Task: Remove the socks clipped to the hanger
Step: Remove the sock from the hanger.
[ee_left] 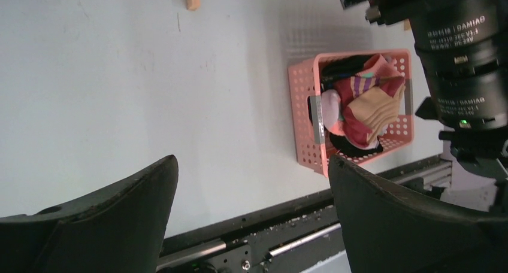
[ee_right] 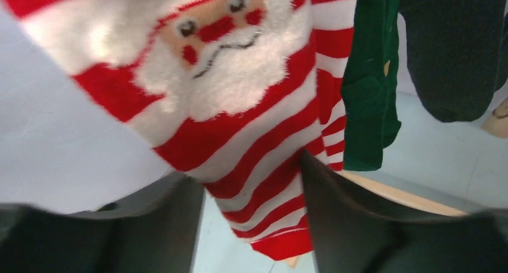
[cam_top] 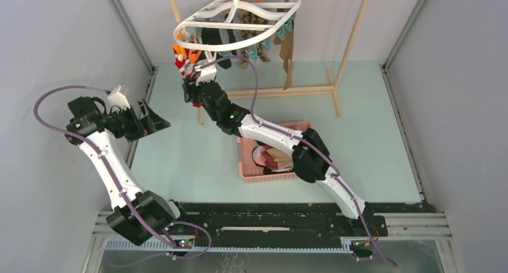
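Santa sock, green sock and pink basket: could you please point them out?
Santa sock [ee_right: 239,75], right wrist view, white beard.
Green sock [ee_right: 368,87], right wrist view, mid-leg.
Pink basket [ee_left: 302,117], left wrist view, left wall.

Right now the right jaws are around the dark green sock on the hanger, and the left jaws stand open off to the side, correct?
No. The right wrist view shows the red-and-white striped Santa sock between the right jaws; the dark green sock hangs beside it, outside them. The left jaws do stand open off to the side.
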Controlling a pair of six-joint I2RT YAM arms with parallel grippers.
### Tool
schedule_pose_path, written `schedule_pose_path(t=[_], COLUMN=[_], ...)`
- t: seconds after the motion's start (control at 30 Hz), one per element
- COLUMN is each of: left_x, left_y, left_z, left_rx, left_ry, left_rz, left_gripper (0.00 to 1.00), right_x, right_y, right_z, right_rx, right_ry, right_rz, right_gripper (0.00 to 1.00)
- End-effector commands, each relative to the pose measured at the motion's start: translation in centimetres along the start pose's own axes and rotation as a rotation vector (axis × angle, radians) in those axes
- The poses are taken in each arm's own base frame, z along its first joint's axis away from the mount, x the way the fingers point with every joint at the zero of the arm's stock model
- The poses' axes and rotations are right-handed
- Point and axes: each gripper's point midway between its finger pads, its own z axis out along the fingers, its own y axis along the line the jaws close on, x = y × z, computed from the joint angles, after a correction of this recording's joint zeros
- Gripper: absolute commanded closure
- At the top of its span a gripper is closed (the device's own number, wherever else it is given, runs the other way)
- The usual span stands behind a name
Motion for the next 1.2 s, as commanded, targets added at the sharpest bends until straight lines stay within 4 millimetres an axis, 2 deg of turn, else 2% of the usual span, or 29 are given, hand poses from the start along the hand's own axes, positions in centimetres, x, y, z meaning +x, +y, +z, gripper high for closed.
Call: schedule_pose_path(t=[0.0, 0.03, 0.07, 0.17, 0.3, 0.4, 0.43, 0.6, 0.83, 1.07, 1.17], left_x=[0.7, 0.7, 0.6, 0.7, 0.9, 1.1, 1.2, 2.1, 3.7, 4.4, 4.6], left_y=[-0.5, -0.6, -0.7, -1.1, -1.7, -2.7, -3.1, -6.8, -12.5, -16.6, -17.9], left_z=[-0.4, -0.4, -0.5, -0.5, -0.5, -0.7, -0.8, -1.3, -2.2, -3.7, -4.0], left_rx=[0.047, 0.052, 0.057, 0.074, 0.098, 0.116, 0.124, 0.202, 0.346, 0.494, 0.552], left_ry=[0.026, 0.026, 0.025, 0.019, 0.012, 0.008, 0.007, 0.017, 0.045, 0.050, 0.058], left_rz=[0.025, 0.024, 0.024, 0.026, 0.019, 0.033, 0.042, 0.123, 0.244, 0.313, 0.318], left_gripper=[0.01, 0.01, 0.02, 0.02, 0.04, 0.05, 0.05, 0.05, 0.05, 0.05, 0.06], right_x=[-2.3, -2.3, -2.5, -2.8, -4.3, -5.4, -6.5, -7.0, -9.7, -10.7, -11.2], right_y=[-0.8, -0.8, -0.7, -0.1, 1.2, 1.9, 2.3, 3.7, 4.7, 5.9, 6.0], right_z=[0.8, 0.8, 0.8, 0.1, -2.6, -5.4, -6.7, -12.6, -20.7, -26.7, -28.4], right_rx=[0.039, 0.033, 0.026, -0.016, -0.096, -0.166, -0.201, -0.393, -0.604, -0.768, -0.791], right_ry=[-0.062, -0.061, -0.062, -0.053, -0.075, -0.083, -0.094, -0.034, 0.026, 0.096, 0.100], right_rz=[-0.014, -0.020, -0.025, -0.039, -0.033, 0.007, 0.030, 0.112, 0.222, 0.291, 0.323], right_gripper=[0.48, 0.58, 0.73, 0.99, 1.00, 1.00, 1.00, 1.00, 1.00, 1.00, 1.00])
